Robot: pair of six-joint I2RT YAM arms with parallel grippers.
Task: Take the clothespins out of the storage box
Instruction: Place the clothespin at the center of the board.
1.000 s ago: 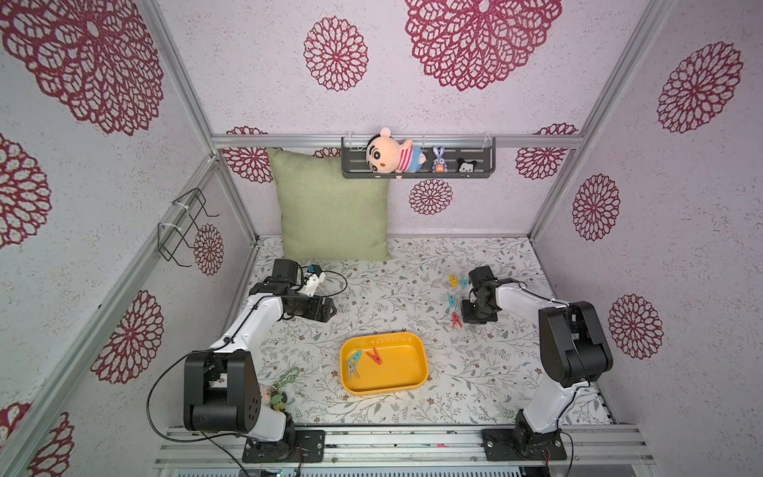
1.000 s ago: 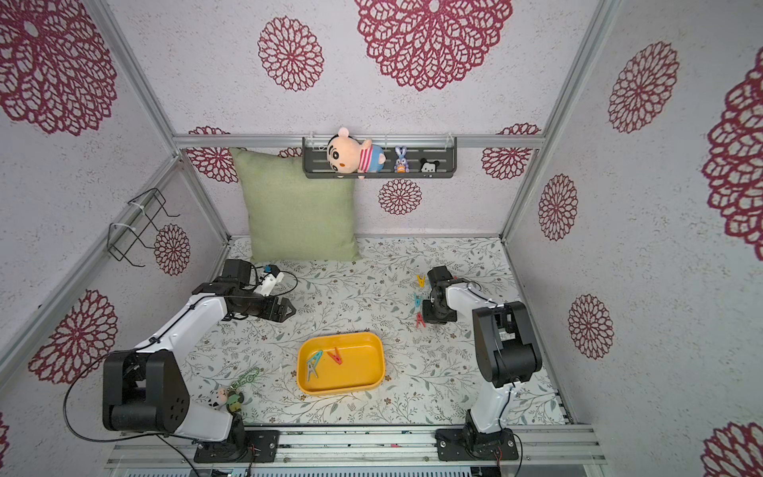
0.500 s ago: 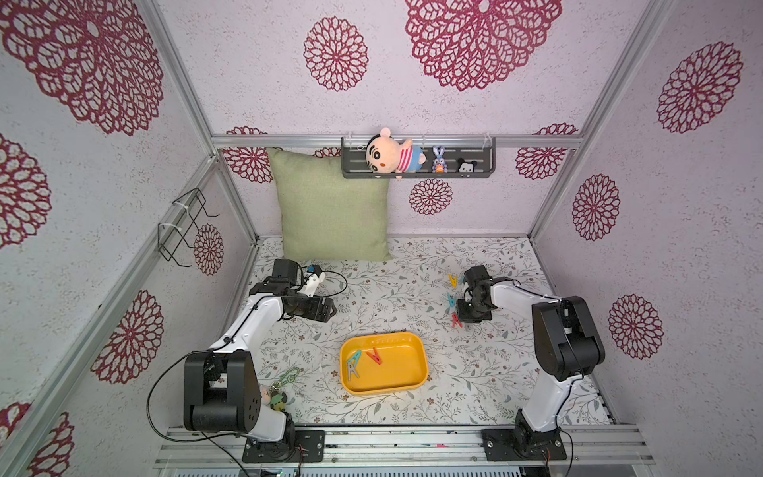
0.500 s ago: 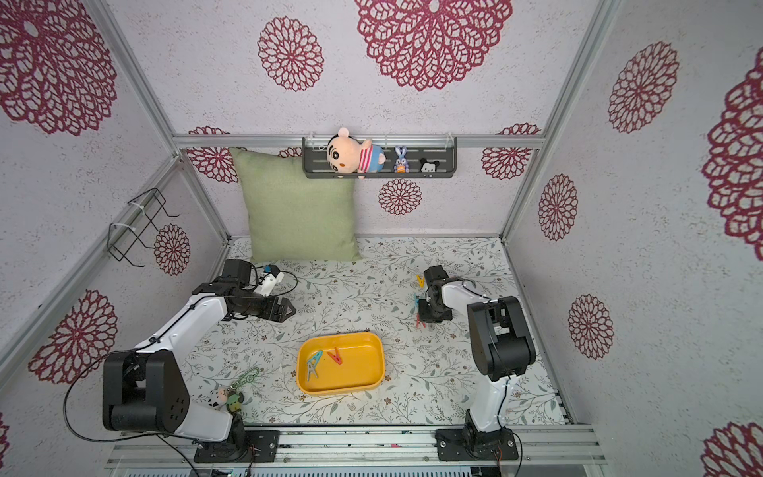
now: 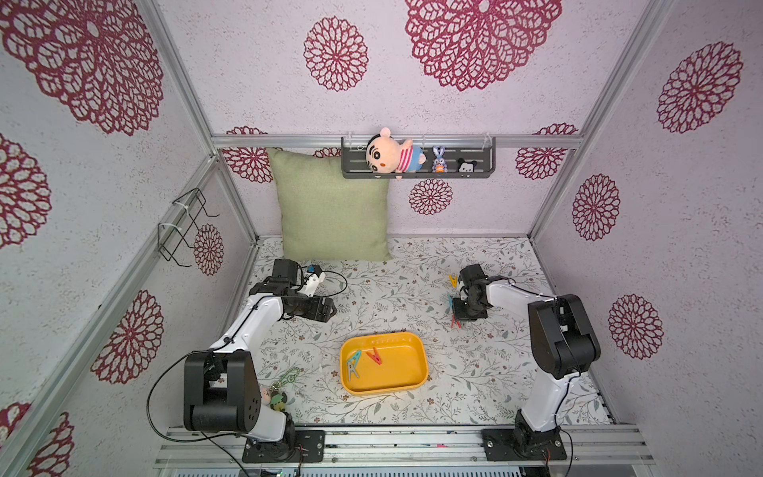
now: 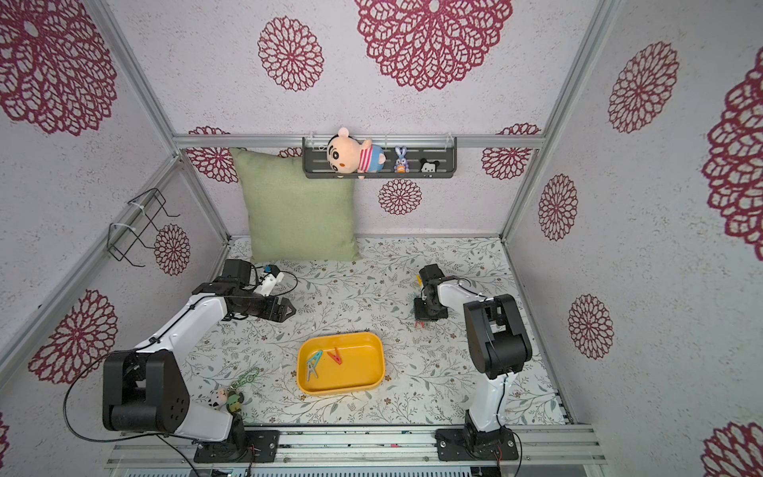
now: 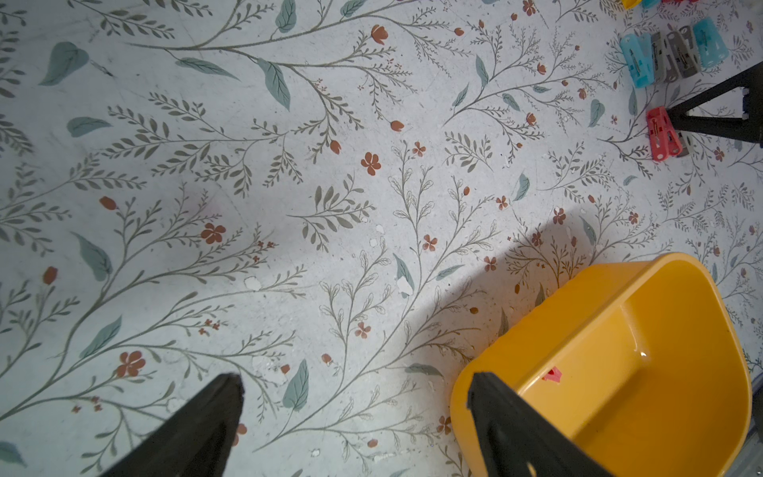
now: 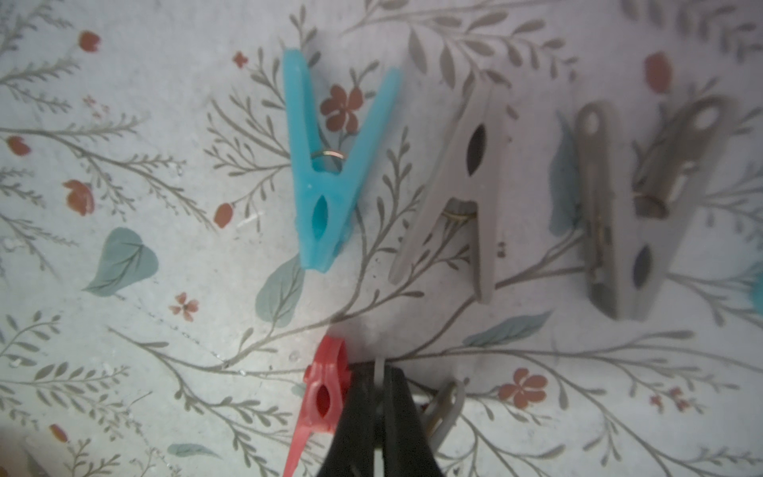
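The yellow storage box (image 5: 384, 336) (image 6: 338, 336) sits at the front middle of the table. A teal clothespin (image 5: 354, 360) and a red clothespin (image 5: 375, 356) lie in its left part. More clothespins lie on the table at the right: teal (image 8: 326, 181), grey (image 8: 462, 194) and red (image 8: 322, 396). My right gripper (image 5: 456, 312) (image 8: 380, 371) is down among them, shut with a pale grey sliver pinched between its fingers, and the red one touches its side. My left gripper (image 5: 332, 309) (image 7: 355, 380) hangs open and empty over bare table, left of the box (image 7: 598, 289).
A green-chained keychain charm (image 5: 285, 384) lies by the left arm's base. A green pillow (image 5: 330, 206) leans on the back wall under a dark shelf (image 5: 417, 175) with toys. A wire rack (image 5: 186, 227) hangs on the left wall.
The right arm's upper part has swung slightly to the left while its gripper stays low at the clothespins on the table. The left arm has not moved.
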